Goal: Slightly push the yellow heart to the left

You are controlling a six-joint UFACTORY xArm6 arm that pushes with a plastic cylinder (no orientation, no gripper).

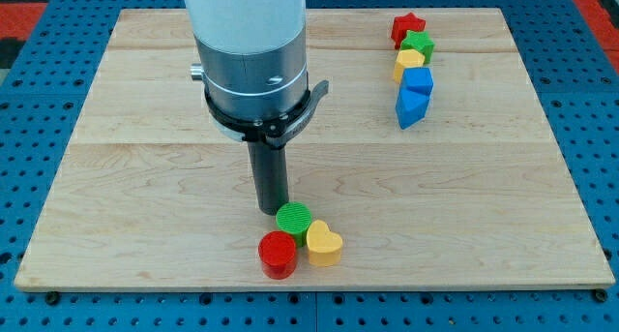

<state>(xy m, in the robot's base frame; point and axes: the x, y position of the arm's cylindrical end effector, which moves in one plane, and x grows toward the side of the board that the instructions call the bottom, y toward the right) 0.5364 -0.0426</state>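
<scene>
The yellow heart (324, 244) lies near the view's bottom centre on the wooden board (145, 177). It touches a green cylinder (293, 219) at its upper left and has a red cylinder (279, 254) just apart from it at its left. My tip (270, 209) is down on the board just left of the green cylinder, up and to the left of the yellow heart, with the green cylinder between them.
At the view's top right a line of blocks runs downward: a red star (408, 25), a green block (420, 45), a yellow block (408, 63), a blue cube (419, 81) and a blue wedge-like block (411, 107). A blue pegboard (39, 71) surrounds the board.
</scene>
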